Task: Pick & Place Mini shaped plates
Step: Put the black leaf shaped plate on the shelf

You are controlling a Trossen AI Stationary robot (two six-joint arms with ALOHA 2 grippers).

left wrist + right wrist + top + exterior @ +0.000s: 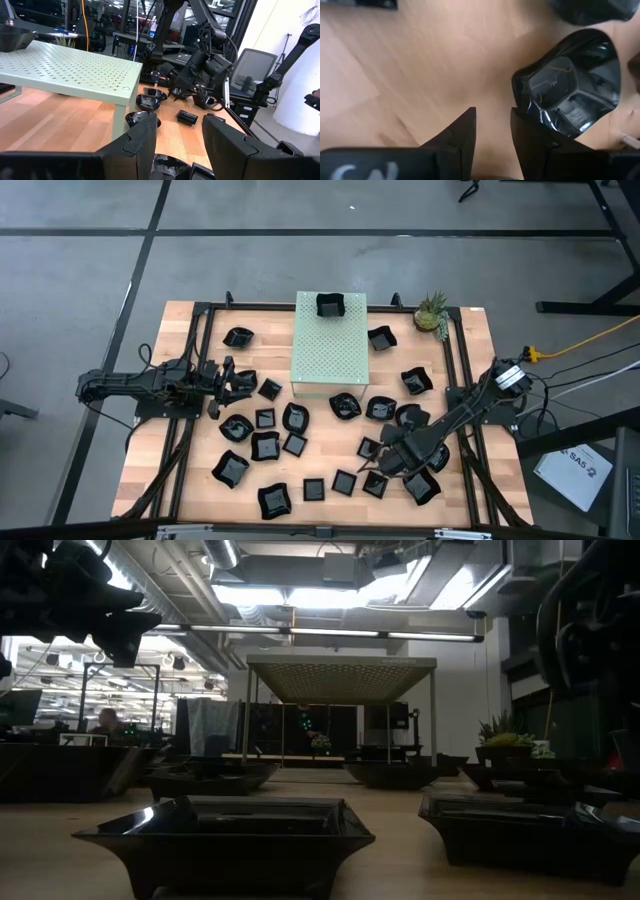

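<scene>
Right gripper point(492, 131), part open and empty, hangs beside a wavy plate point(572, 90); more plates point(300, 450) crowd round

A wooden table point(190, 480) carries scattered black mini plates point(264, 446), a pale green perforated stand point(330, 355) and what looks like a small plant point(432, 310)
</scene>
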